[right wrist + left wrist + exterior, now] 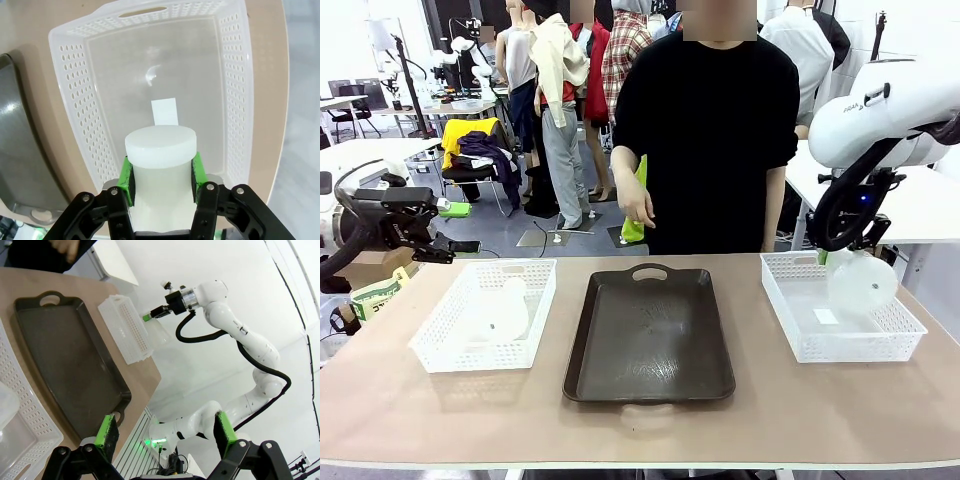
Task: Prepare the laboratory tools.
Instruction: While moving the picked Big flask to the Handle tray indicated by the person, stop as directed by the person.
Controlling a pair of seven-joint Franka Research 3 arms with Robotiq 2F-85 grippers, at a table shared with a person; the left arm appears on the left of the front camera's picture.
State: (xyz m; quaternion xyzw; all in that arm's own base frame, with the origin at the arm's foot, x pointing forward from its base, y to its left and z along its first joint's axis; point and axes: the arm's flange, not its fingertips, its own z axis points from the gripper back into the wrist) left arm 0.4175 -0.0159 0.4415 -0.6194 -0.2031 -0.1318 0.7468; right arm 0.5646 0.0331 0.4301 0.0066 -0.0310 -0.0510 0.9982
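Note:
One translucent white flask [861, 286] hangs over the right white mesh basket [840, 346], held by its neck in my right gripper [834, 259]. In the right wrist view the green pads [126, 182] clamp both sides of the flask [160, 145], capped end outward, above the basket [75, 100]. The second flask [500, 311] lies on its side in the left basket [430, 346]. My left gripper [460, 228] hovers open off the table's left edge, level with that basket's far end. In its wrist view the gripper [165, 432] holds nothing, and a bit of the flask [7, 410] shows at lower left.
A dark brown tray [650, 340] lies between the baskets, bare inside. A person in black stands at the far edge, one hand [638, 210] hanging above the table. A white label [165, 111] lies on the right basket's floor.

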